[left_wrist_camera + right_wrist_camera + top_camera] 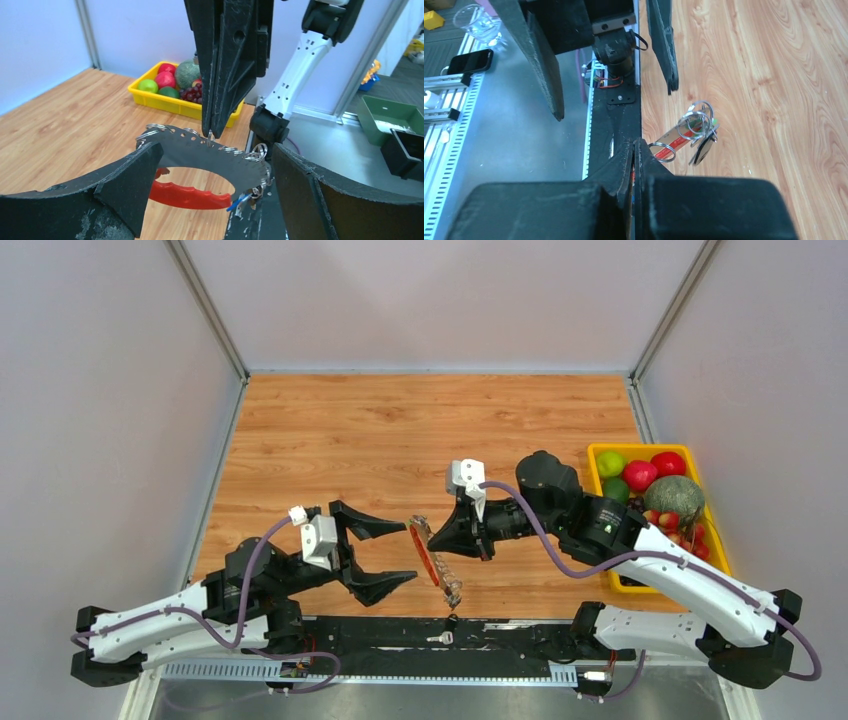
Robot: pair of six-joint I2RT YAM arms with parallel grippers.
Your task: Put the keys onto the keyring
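Bright, even light; foreground perhaps blurred

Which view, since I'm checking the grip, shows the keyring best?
Left wrist: the keyring faces it as an oval, the right gripper pinching its rim. Top external shows only a thin slanted red strip; right wrist, just its far end past the shut fingers.

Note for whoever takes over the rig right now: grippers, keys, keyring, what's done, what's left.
Left gripper: open, empty, facing the keyring.
Right gripper: shut on the keyring's rim, holding it off the table, chain hanging.
Keys: one loose key lies on the black rail at the near edge.
Done: keyring lifted and presented.
Left: pick up that key and thread it on; keys already on the ring can't be confirmed.
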